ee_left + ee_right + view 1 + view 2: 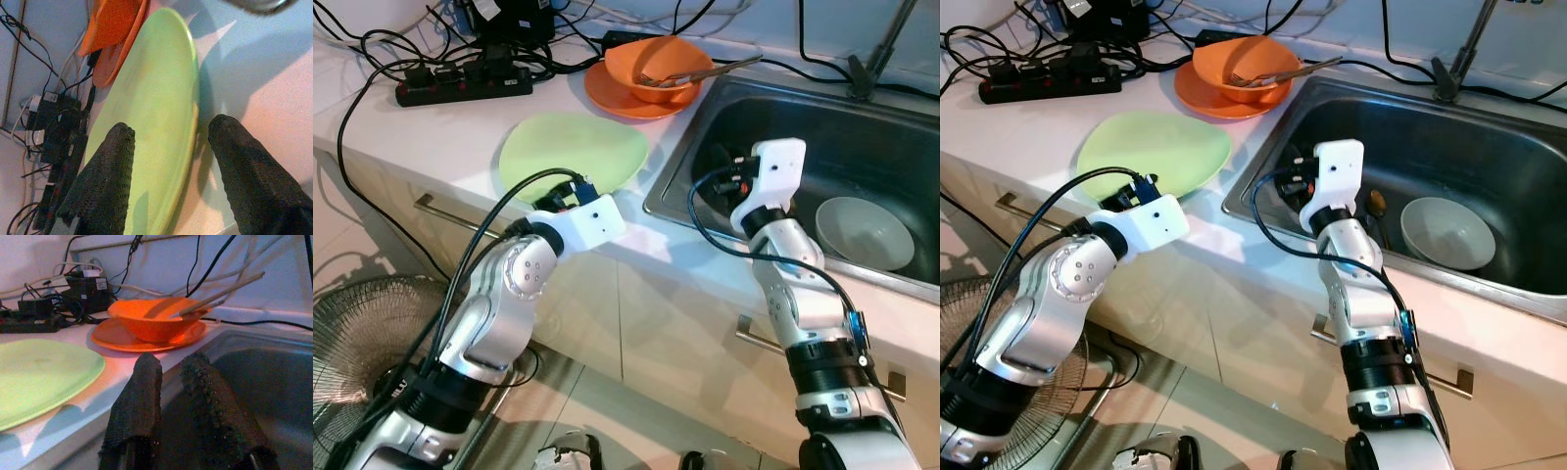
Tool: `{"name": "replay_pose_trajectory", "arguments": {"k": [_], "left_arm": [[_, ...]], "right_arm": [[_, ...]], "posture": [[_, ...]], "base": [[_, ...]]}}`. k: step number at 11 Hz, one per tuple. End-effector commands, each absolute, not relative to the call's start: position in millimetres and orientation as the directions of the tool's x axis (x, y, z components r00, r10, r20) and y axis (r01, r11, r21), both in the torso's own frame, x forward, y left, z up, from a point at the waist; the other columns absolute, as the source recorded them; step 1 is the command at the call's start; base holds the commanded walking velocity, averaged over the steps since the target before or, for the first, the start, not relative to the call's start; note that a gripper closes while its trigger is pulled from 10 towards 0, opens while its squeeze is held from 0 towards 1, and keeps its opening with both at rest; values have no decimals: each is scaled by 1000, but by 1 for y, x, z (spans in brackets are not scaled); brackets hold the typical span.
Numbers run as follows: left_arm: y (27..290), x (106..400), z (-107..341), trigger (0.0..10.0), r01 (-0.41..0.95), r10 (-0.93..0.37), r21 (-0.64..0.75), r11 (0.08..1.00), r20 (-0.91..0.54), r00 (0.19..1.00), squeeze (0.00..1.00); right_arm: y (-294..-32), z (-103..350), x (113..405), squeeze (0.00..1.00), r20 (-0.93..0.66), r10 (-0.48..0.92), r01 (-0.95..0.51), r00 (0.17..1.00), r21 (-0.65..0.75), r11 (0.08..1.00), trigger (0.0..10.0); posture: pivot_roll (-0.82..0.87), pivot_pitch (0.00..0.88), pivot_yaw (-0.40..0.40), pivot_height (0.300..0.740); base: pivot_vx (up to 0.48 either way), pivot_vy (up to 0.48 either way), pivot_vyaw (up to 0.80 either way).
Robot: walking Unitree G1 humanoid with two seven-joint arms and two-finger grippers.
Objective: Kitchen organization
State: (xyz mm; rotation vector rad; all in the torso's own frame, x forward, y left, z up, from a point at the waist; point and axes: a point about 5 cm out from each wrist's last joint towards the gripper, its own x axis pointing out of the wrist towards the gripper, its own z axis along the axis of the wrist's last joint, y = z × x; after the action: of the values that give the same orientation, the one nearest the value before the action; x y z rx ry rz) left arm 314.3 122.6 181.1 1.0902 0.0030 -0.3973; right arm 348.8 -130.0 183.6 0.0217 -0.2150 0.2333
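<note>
Green plate [573, 155] lies flat on counter [401, 132], just left of sink [862, 147]. Left gripper [168, 161] is spread, fingers straddling plate's near rim, not yet gripping. Right gripper [178, 382] hangs over sink's left edge, fingers slightly apart, empty. Recommended: lower one finger under rim, pinch, lift level. Beyond plate: orange bowl [658, 67] w/ fork [690, 74] on orange plate [617, 98].

The white table [431, 137] carries a green plate [573, 152] near its front edge, beside the sink [862, 117]. Toward the back edge sits an orange plate [612, 98] under an orange bowl [651, 61], with a black power strip [460, 86] and cables alongside.
</note>
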Motion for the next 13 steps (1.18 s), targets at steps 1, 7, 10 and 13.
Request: {"name": "replay_pose_trajectory", "arguments": {"k": [1,7,10,13], "left_arm": [[124,316,179,10000,322,-297,866,382,-215,930,0],[124,335,185,10000,315,-263,890,329,-234,936,0],[120,343,185,10000,316,-250,897,309,-244,937,0],[114,344,184,0,330,-269,892,307,-251,930,0]], "right_arm": [[-130,187,350,0,227,221,-228,949,5,974,10000],[-130,191,353,0,234,213,-223,948,14,975,10000],[-130,191,354,0,235,213,-224,948,19,974,10000],[-130,191,354,0,232,213,-224,949,23,974,10000]], "posture": [[120,80,30,740],[122,87,28,740],[121,87,27,740],[120,91,26,740]], "base": [[0,0,0],[0,0,0],[0,0,0],[0,0,0]]}}
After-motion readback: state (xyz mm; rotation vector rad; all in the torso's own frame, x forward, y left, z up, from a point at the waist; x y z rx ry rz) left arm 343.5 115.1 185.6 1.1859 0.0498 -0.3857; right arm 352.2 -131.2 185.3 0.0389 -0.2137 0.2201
